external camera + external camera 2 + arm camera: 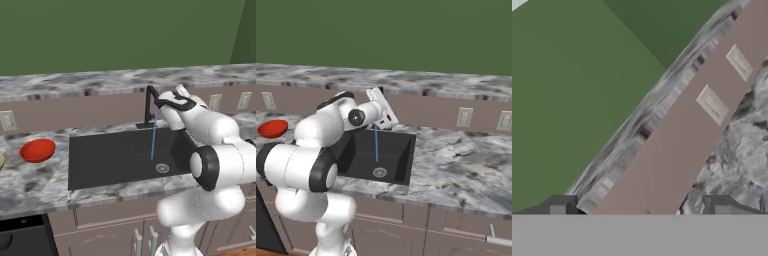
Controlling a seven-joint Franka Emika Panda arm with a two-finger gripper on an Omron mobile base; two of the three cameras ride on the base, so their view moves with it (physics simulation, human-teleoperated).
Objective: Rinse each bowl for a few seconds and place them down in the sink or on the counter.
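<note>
hovering with the white two-finger gripper (387, 116) spread wide and empty at centre frame, above the matte black rectangular sink (107, 160). water running from the black arched faucet (151, 102). glossy red round bowl (37, 150) sitting at left on the grey-and-white marbled counter (35, 185); probably swinging left, lowering squarely over its rim.

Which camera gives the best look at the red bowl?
The left base view: the red bowl sits whole on the counter left of the sink. The right base view catches it at the far left edge, clear of the arm.
</note>
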